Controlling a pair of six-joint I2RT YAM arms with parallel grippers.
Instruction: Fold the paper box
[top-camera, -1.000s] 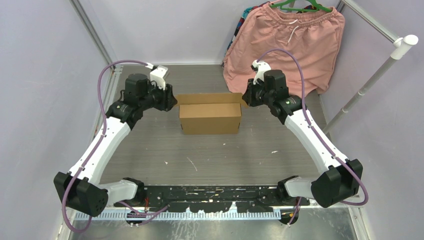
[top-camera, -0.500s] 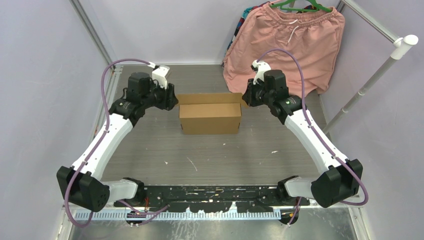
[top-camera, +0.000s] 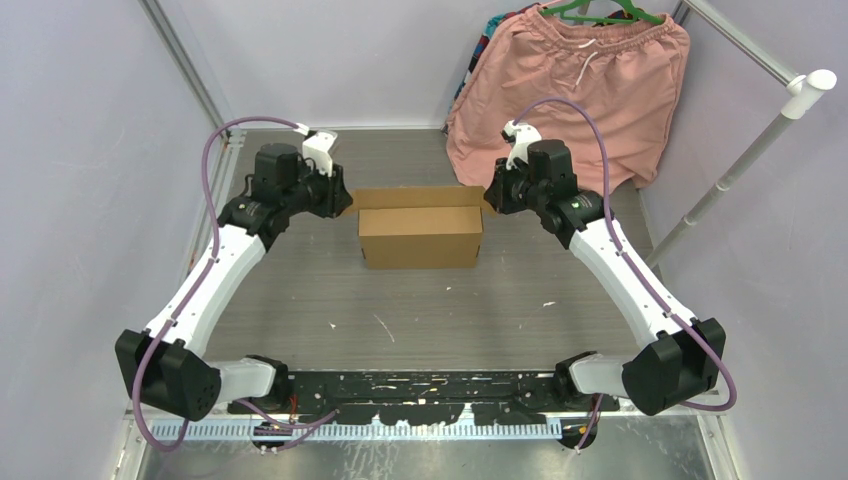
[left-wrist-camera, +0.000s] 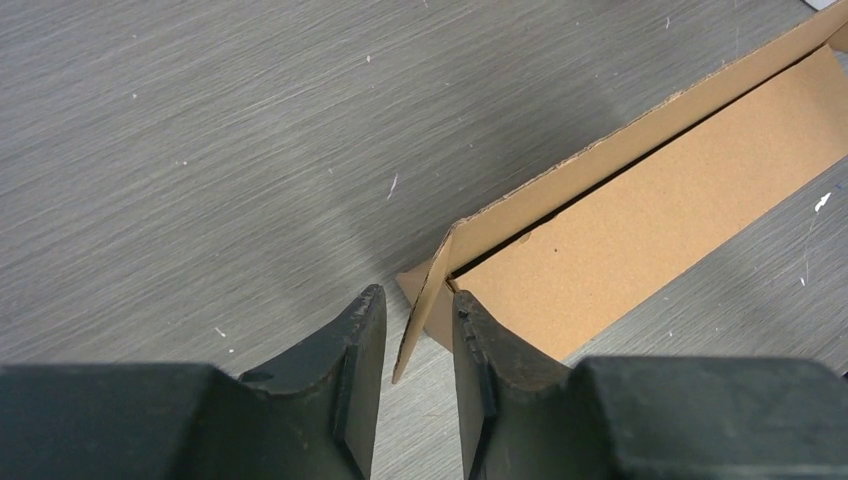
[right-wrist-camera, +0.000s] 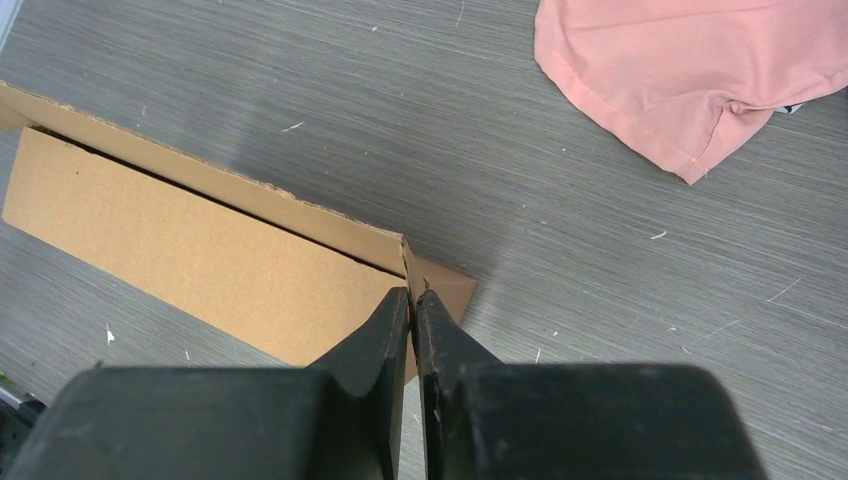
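Note:
The paper box (top-camera: 420, 232) is brown cardboard, folded into a shallow rectangular box in the middle of the table. My left gripper (top-camera: 343, 200) is at its left end. In the left wrist view the left gripper (left-wrist-camera: 418, 312) is open, its fingers apart on either side of the box's thin side flap (left-wrist-camera: 425, 310) without pinching it. My right gripper (top-camera: 492, 197) is at the box's right end. In the right wrist view the right gripper (right-wrist-camera: 412, 298) is shut on the edge of the right side flap (right-wrist-camera: 408, 265).
Pink shorts (top-camera: 575, 85) hang on a green hanger at the back right; their hem lies on the table (right-wrist-camera: 690, 70). A white pole (top-camera: 745, 155) slants along the right side. Purple walls close in the grey table (top-camera: 420, 310).
The left arm has shifted slightly left and back, and its gripper is closing on the left flap. The right arm and the box have not moved.

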